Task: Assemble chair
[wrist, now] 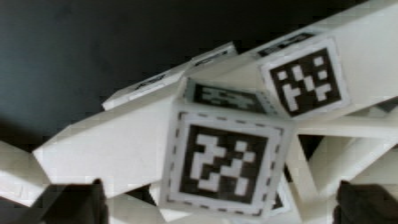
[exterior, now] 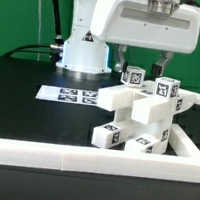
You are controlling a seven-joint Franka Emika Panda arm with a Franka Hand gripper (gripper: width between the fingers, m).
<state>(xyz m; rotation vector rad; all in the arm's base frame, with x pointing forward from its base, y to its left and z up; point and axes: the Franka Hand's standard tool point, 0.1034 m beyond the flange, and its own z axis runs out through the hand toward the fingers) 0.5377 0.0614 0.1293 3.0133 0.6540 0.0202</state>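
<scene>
The chair [exterior: 137, 112] is a partly joined cluster of chunky white pieces with black-and-white tags, standing on the black table right of centre. An upright post with a tag on top [exterior: 135, 77] sticks up from it. My gripper [exterior: 138, 66] hangs straight above that post, one dark finger on each side. In the wrist view the tagged post [wrist: 222, 160] fills the middle, with a second tagged piece [wrist: 302, 78] beyond it. The gripper [wrist: 217, 205] is open. Both fingertips [wrist: 71, 203] stand clear of the post, with a gap showing on each side.
The marker board [exterior: 73, 95] lies flat on the table to the exterior view's left of the chair. A long white rail [exterior: 71, 161] runs along the front edge and up the right side [exterior: 189, 148]. The arm's white base [exterior: 84, 48] stands behind.
</scene>
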